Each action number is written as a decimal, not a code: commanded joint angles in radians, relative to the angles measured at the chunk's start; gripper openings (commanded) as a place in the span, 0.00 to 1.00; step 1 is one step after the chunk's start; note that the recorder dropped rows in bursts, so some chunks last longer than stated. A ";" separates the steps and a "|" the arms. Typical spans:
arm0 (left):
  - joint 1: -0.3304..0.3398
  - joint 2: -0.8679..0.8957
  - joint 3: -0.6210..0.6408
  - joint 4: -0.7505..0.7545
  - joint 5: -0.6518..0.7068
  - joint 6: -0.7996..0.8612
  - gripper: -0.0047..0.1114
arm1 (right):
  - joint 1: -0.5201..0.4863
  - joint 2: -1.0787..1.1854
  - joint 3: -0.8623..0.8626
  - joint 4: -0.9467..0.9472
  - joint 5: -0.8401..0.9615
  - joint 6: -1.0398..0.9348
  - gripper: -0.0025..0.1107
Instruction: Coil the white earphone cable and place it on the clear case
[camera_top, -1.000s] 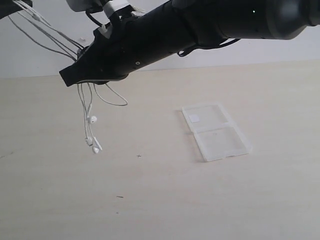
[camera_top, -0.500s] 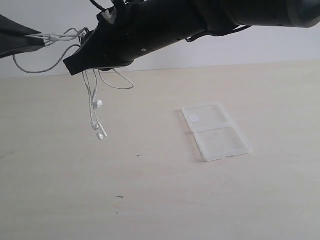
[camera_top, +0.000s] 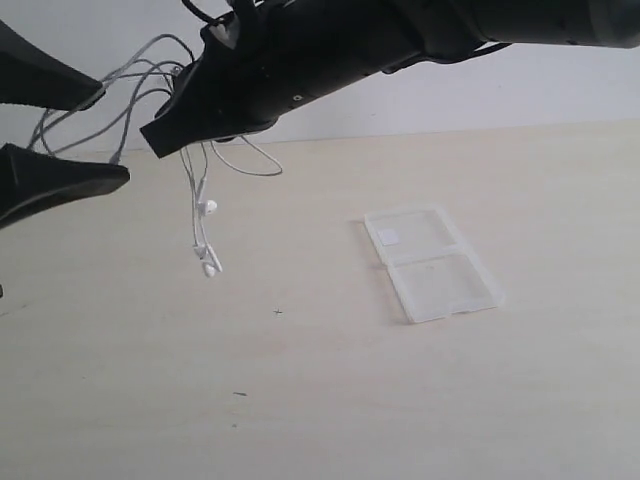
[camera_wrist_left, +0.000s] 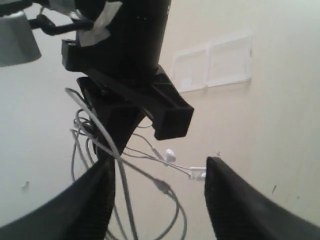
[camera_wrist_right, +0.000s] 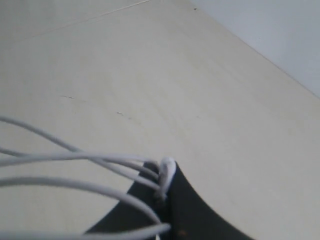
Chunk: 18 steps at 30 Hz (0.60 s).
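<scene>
The thin white earphone cable hangs vertically, earbuds pointing down, pinched in the right gripper (loops trail sideways between the left gripper's spread jaws).

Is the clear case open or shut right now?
Open: the clear case lies flat, both hinged halves spread side by side, nothing on it.

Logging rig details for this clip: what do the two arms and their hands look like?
Right arm: thick, matte black, tubular, with white tape and thin black cables near its wedge-shaped black hand. Left hand: two plain black tapered fingers.
</scene>
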 joint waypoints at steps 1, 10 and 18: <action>-0.001 0.003 -0.005 -0.011 0.068 -0.054 0.52 | -0.001 -0.012 -0.002 -0.103 0.003 0.038 0.02; -0.001 -0.054 -0.005 0.050 0.155 -0.136 0.46 | 0.001 -0.035 -0.002 -0.398 0.042 0.130 0.02; -0.001 -0.064 -0.005 0.062 0.203 -0.297 0.35 | 0.001 -0.091 -0.002 -0.561 0.082 0.149 0.02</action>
